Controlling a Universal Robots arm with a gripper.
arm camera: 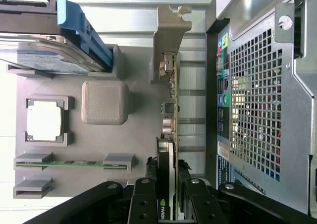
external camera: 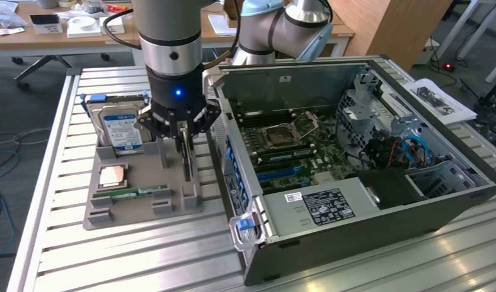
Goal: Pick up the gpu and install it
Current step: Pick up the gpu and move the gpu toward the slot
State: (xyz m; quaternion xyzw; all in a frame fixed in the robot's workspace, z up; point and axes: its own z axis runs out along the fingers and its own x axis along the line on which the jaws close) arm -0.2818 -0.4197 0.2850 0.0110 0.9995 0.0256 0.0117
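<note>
While held on edge above the grey plastic holder tray [external camera: 126, 210], left of centre in the exterior view, the thin, dark, silver-bracketed gpu [arm camera: 169, 110] is pinched on both faces by the fingers [arm camera: 143, 204] of the black gripper [external camera: 179, 140]. Open grey metal computer case [external camera: 442, 201] stands just to its right.

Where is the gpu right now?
The gpu hangs on edge above the grey tray, beside the computer case on the exterior view's left, clamped in the gripper.

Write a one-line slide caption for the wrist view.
Gripper clamps the thin dark gpu card, held on edge above the grey plastic tray, beside the perforated silver computer case.
</note>
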